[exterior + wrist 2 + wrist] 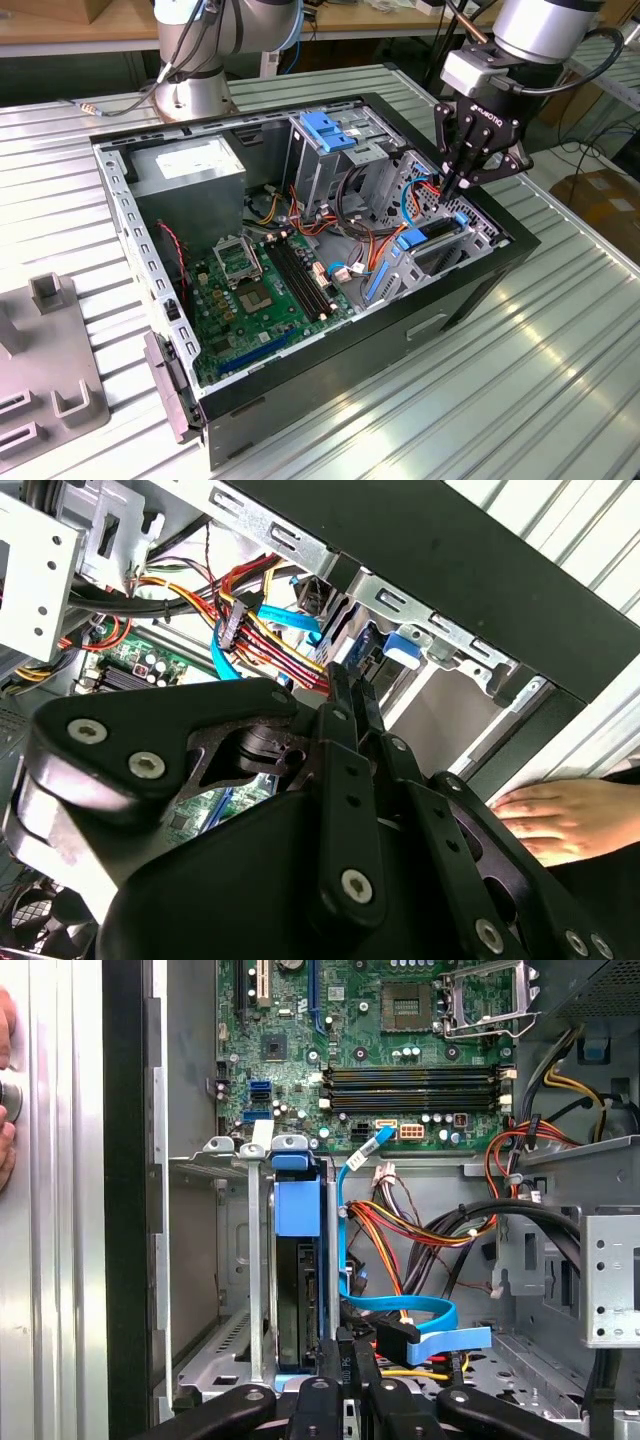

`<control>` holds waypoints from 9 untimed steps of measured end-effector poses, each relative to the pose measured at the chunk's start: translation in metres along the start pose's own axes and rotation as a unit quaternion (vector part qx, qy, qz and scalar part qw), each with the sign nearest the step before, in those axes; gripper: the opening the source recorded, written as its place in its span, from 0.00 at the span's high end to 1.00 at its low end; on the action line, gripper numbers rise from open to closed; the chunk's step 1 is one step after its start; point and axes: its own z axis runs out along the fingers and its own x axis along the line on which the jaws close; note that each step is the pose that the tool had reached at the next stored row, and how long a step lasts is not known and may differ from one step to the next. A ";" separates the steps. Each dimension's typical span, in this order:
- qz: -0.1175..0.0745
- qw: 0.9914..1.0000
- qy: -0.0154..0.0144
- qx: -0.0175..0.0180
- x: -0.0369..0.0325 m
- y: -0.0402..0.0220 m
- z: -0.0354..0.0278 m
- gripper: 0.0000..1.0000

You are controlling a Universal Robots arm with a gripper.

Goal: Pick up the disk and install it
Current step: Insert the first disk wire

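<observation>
The disk (432, 237), in the exterior view, sits on edge in the drive bay of the computer case (250, 400), the gripper (463, 185) closed, it seems, on something thin just above it. In the first wrist view the disk (298, 1290) looks rigid, fairly heavy and knock-sensitive; its blue plastic frame (297, 1208) seems the safest hold.

Computer case (470, 300): black outer skin, smooth, faint sheen; inner walls bare grey sheet metal, punched with holes. Table (560, 380), lower right of the exterior view: ribbed metal slats, bright and reflective. Motherboard (260, 290): green board, matt. Disk (297, 1290), lower centre of the first wrist view: dark metal edge in smooth bright blue plastic. Gripper (463, 183): matt black metal links with shiny screw heads. Cables (400, 1230): glossy plastic sheaths, red, orange, blue.
</observation>
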 end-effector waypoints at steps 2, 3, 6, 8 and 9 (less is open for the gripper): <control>0.000 1.000 0.000 0.000 0.0000 0.0000 0.0000 0.83; 0.000 1.000 0.000 0.000 0.0000 0.0000 0.0000 0.83; 0.002 1.000 0.000 0.000 0.0004 0.0002 0.0007 0.83; 0.004 1.000 0.000 0.000 0.0016 0.0002 0.0019 0.83; 0.005 1.000 0.000 0.000 0.0025 0.0002 0.0033 0.83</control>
